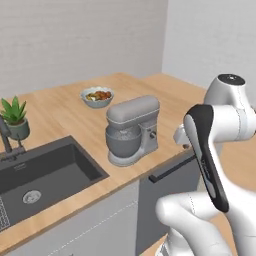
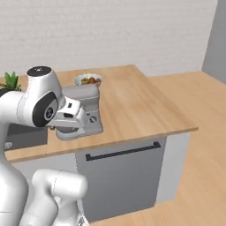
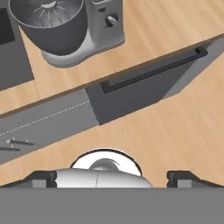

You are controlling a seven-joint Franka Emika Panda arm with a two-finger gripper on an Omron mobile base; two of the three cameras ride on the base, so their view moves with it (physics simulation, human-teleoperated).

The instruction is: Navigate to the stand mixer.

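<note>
Where the left base view shows the stand mixer (image 1: 132, 130) whole beside the sink (image 1: 45, 172), the arm covers its bowl in the right base view; the gripper (image 3: 112, 178) tips stand wide apart

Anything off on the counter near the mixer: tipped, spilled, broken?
Nothing stands out. The stand mixer sits upright on the counter beside the sink, with its bowl in place. The bowl of food and the potted plant behind it are upright, and no spill shows.
</note>
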